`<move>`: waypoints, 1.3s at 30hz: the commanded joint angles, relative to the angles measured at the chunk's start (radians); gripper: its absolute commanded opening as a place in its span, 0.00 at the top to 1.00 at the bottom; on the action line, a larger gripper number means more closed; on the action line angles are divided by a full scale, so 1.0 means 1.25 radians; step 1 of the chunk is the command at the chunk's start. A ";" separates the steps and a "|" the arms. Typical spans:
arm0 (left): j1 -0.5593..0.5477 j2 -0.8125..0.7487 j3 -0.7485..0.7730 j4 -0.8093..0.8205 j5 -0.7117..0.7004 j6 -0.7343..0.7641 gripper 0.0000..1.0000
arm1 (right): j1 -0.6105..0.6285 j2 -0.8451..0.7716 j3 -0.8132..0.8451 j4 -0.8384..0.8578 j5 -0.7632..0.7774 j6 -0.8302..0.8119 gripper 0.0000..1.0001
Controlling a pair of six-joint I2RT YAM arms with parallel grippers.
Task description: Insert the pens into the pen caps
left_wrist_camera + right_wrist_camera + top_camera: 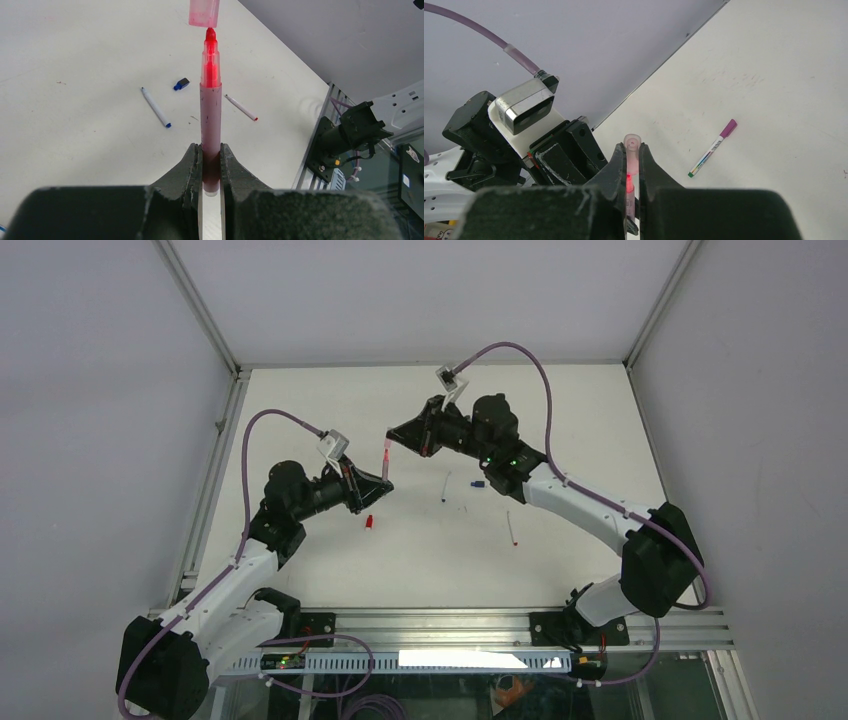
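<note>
Gripping the red-pink pen [211, 110] near its tail, my left gripper [210, 149] is clamped shut on the barrel, with the nib pointing away from me. My right gripper [631, 150] is closed on the pale pink cap [204, 12], whose open mouth faces that nib. In the left wrist view the nib sits right at the mouth, a shade off centre and not seated, so I judge this to be the lining-up step. Next I should nudge the nib onto the cap's axis, then press the two together along the barrel without letting either slip. Past the red-pink pen, on the table [560, 570], lie a blue-tipped white pen [155, 107], a blue cap [181, 84] and a red-tipped pen [241, 107], all well apart from it.
</note>
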 commanded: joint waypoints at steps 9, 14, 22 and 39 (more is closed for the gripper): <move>-0.007 -0.019 0.018 0.023 0.000 0.015 1.00 | 0.029 -0.005 0.043 -0.081 -0.024 -0.068 1.00; -0.007 -0.036 0.018 0.015 -0.012 0.022 1.00 | 0.042 0.017 0.098 -0.231 -0.051 -0.144 1.00; -0.008 -0.052 0.033 0.006 -0.032 0.044 1.00 | 0.049 0.048 0.148 -0.356 -0.127 -0.187 1.00; -0.008 -0.032 0.134 0.000 -0.115 0.134 1.00 | 0.089 0.073 0.059 -0.392 -0.124 -0.156 1.00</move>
